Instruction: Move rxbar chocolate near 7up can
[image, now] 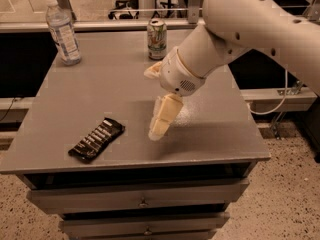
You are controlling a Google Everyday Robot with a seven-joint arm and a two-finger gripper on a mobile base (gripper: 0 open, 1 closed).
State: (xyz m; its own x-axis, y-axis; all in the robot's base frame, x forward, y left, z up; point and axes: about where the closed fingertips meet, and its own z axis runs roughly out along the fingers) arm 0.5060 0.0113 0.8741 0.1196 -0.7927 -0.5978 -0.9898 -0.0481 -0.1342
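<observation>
Camera view: the only feed I have. It looks down on the counter (215,134) from the front.
Arm: I see the big white arm (240,29) come in from the upper right and slope down over the right half of the counter.
Gripper: the gripper (155,104) hangs over the middle of the counter, a little toward the front edge.
Jaws: I read them as wide. One cream finger (162,119) points down and to the left, and the other finger (152,71) sticks out up by the wrist, well apart from the first. Nothing is between them.
Lower tip: it is close over the surface with a shadow under it. It is not touching.
Rxbar: the rxbar (97,139) lies flat near the front-left corner, set diagonally, with its white lettering up. It is left of the gripper and apart from it.
Can: the can (157,38) stands upright at the back edge, about midway along it. It is behind the gripper and well apart from the rxbar.
Bottle: a clear bottle (62,30) stands upright at the back-left corner.
Drawers: I can see closed drawers (142,196) under the front edge.
</observation>
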